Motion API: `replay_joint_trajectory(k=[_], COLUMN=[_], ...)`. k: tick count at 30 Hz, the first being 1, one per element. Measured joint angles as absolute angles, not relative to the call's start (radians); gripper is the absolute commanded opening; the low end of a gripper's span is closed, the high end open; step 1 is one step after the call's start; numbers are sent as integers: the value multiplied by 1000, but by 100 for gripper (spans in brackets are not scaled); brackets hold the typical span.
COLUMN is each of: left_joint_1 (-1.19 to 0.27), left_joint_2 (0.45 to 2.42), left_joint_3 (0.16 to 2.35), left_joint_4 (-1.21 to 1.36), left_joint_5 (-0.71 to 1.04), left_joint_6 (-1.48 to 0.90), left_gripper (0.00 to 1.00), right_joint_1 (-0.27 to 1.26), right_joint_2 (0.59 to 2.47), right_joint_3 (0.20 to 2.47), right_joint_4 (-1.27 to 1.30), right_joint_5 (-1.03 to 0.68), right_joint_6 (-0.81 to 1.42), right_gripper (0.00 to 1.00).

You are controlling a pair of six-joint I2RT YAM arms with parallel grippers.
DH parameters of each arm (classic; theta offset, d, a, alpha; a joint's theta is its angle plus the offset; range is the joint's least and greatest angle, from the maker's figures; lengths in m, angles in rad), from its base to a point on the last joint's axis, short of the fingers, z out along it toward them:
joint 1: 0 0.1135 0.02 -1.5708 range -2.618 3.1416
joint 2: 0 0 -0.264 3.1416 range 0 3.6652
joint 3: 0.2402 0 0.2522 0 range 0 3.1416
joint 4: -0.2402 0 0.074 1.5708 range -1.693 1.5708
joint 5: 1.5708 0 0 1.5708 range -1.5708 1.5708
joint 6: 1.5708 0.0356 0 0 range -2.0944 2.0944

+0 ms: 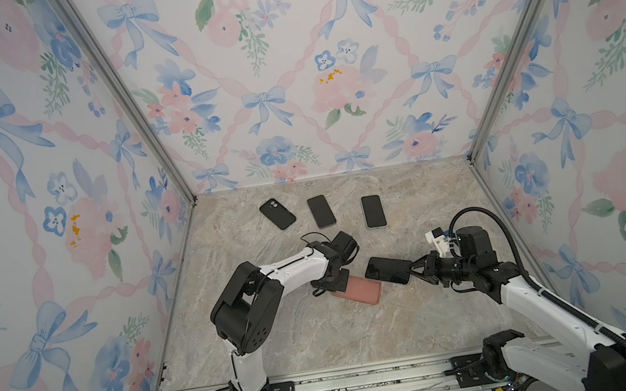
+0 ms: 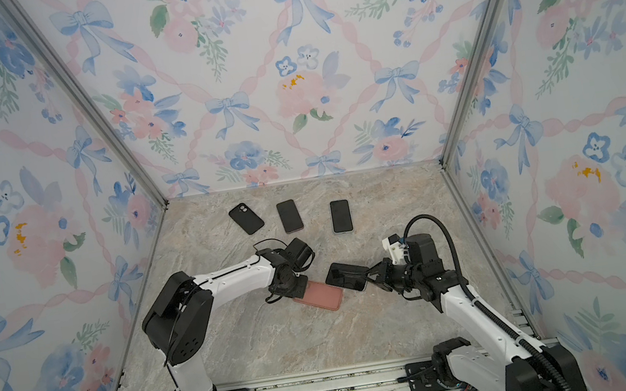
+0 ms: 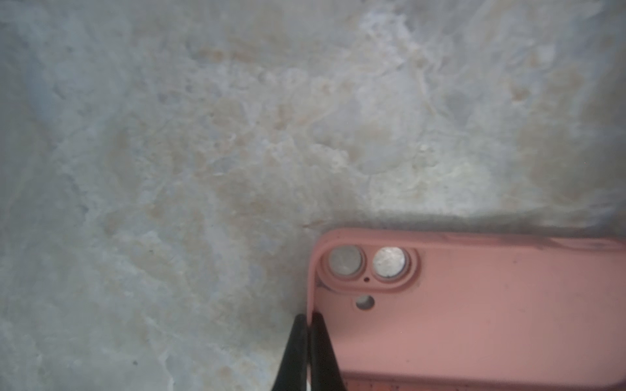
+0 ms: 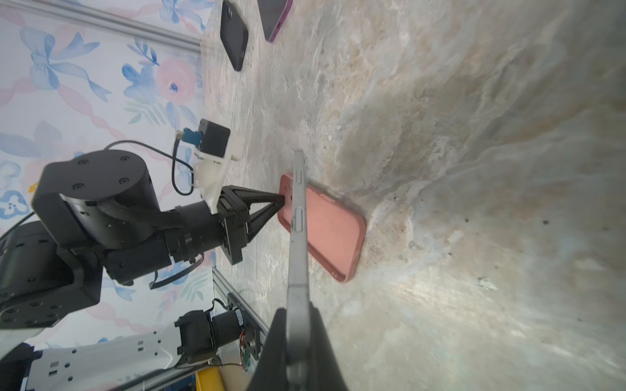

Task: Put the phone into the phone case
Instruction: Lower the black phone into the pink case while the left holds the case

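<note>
The left jaws are closed on the camera-end rim of the pink phone case [image 1: 361, 292], which lies flat mid-tabletop [image 1: 324, 337]. The right jaws grip the dark phone [image 1: 387, 270] by one end, holding it at the case's opposite end, toward the tabletop's right edge.

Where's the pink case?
The pink rubbery phone case lies on the marble table, centre in both top views, its end pinched by the left gripper, beside the right gripper's dark phone.

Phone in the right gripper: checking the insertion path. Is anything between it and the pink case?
Nothing loose lies between the phone and the pink case. But the left gripper, shut on the case's camera-end rim, has one finger inside that end.
</note>
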State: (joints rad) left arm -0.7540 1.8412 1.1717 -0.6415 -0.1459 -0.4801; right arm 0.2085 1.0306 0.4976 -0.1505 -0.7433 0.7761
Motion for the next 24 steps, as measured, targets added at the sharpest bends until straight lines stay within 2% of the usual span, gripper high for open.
replay_joint_trajectory(k=[4, 10, 17, 24], left_joint_1=[-750, -688, -548, -476], left_joint_2=[1800, 1707, 1562, 1569], left_joint_3=[1112, 1010, 906, 846], left_joint_4=[-598, -521, -387, -255], left_joint_5=[-141, -53, 105, 274], left_joint_6=[-538, -591, -638, -672], left_gripper=[14, 34, 44, 47], right_joint_1=[231, 307, 370, 385], right_joint_2=[1095, 1159, 1277, 1394], right_joint_3=[498, 507, 549, 585], right_joint_4=[-117, -82, -23, 43], right_joint_5=[-788, -825, -836, -838], right_joint_6=[776, 779, 796, 838], right_gripper=[0, 0, 0, 0])
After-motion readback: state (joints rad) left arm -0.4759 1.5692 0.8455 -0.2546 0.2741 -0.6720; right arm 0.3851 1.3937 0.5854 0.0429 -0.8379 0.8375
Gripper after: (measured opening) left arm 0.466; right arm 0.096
